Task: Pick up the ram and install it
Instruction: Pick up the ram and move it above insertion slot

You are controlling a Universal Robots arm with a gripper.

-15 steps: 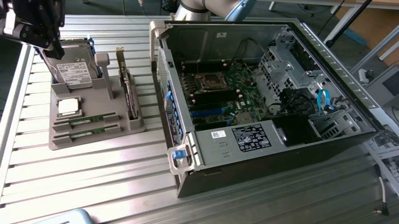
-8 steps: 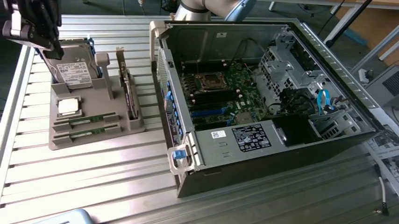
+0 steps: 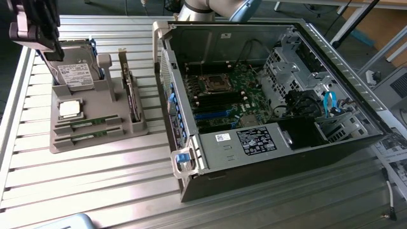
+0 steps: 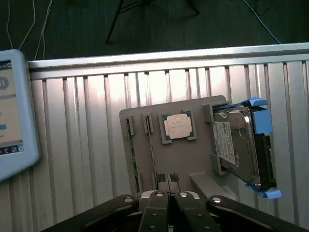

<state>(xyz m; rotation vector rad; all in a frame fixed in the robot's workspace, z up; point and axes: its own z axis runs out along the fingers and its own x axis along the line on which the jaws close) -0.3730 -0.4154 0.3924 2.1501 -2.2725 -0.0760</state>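
Found one ram stick (image 3: 87, 124) seated on edge in a narrow slot at the front of the grey holder (image 3: 137, 128), and a second ram stick (image 3: 85, 139) in the parallel slot just beside it, both touched by nothing. Saw a square silver processor (image 3: 68, 109) lying flat in its recess just behind them. Saw also a hard drive (image 3: 76, 74) with blue rails standing upright in the rear cradle, and a dark expansion card (image 3: 131, 93) standing on edge along the holder's side nearest the computer case (image 3: 279, 157). Spotted the gripper (image 3: 49, 45) hanging above the hard drive, well apart from both sticks. In the wrist view, noted its fingers (image 4: 157, 205) pressed together with nothing between them. Found the case lying open on the ribbed metal table (image 3: 83, 186), holding the green motherboard (image 3: 245, 88) with its black and blue memory slots (image 3: 219, 102).
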